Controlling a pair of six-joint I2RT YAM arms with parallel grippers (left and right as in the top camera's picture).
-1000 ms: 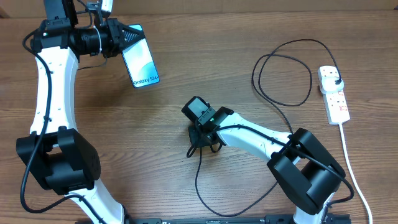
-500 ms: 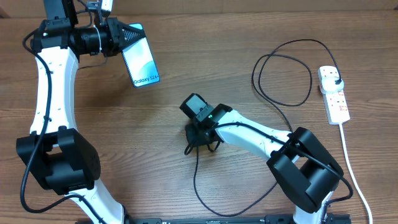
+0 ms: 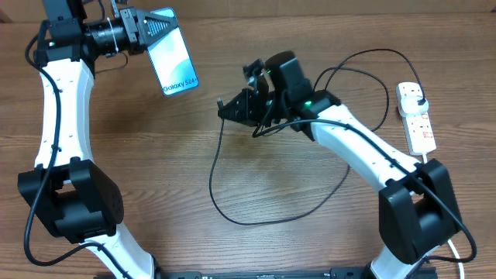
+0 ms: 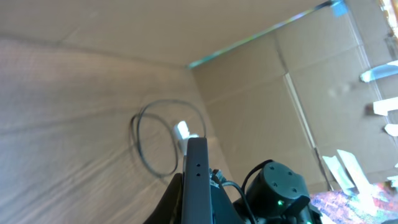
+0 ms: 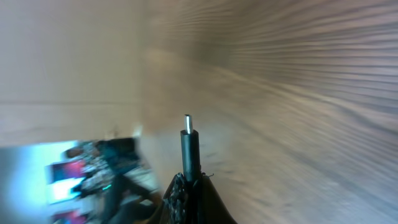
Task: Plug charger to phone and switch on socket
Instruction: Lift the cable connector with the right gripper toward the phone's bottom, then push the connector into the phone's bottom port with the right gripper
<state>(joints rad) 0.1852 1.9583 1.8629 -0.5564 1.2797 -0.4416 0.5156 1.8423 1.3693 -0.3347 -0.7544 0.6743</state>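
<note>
My left gripper [image 3: 157, 29] is shut on the phone [image 3: 173, 56] at the back left and holds it above the table, blue screen up. In the left wrist view the phone [image 4: 196, 177] stands edge-on between the fingers [image 4: 173, 198]. My right gripper [image 3: 232, 108] is shut on the charger [image 3: 219, 174] just behind its connector tip, which points to the back. The right wrist view is blurred; the tip [image 5: 188, 133] sticks out beyond the gripper [image 5: 190, 182]. The black cable loops across the table to a plug in the socket [image 3: 418, 124] at the right.
The socket's thick white cord [image 3: 439, 205] runs down the right edge of the table. A loop of the charger cable [image 3: 353, 89] lies beside the socket. A cardboard wall [image 4: 249, 81] stands behind the table.
My right gripper has swung up from the table's middle towards the back, carrying the connector tip, which now points to the back. The cable trails in a wider loop. The phone has moved slightly back.
</note>
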